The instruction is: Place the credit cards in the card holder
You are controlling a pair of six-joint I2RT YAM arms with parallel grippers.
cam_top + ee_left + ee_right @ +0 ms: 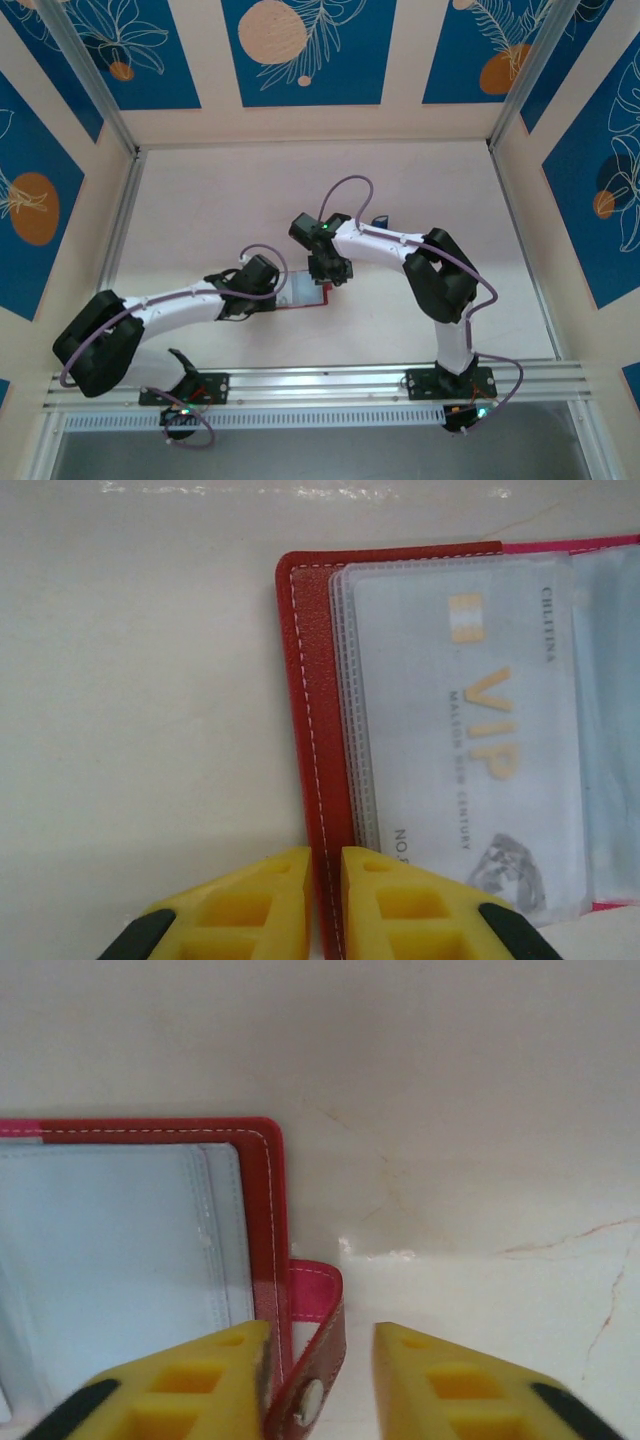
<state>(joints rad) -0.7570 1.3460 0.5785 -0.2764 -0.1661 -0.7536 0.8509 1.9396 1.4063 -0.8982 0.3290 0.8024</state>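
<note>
Open red wallet of grained, white-stitched leather, flat on a smooth pale surface, frosted clear sleeves inside, pale rectangular VIP card tucked in a sleeve, left hand barely parted over the wallet's left edge, right hand moderately parted around the snap tab

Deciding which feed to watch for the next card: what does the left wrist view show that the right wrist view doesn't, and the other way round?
Left wrist: a VIP card sitting inside a clear sleeve, and the left claw with its fingers almost together at the card holder's red edge.
Right wrist: the snap tab with its silver button, lying between the right claw's spread fingers; the sleeve there looks empty.
Both: the open red card holder with its clear sleeves, flat on the pale table.
</note>
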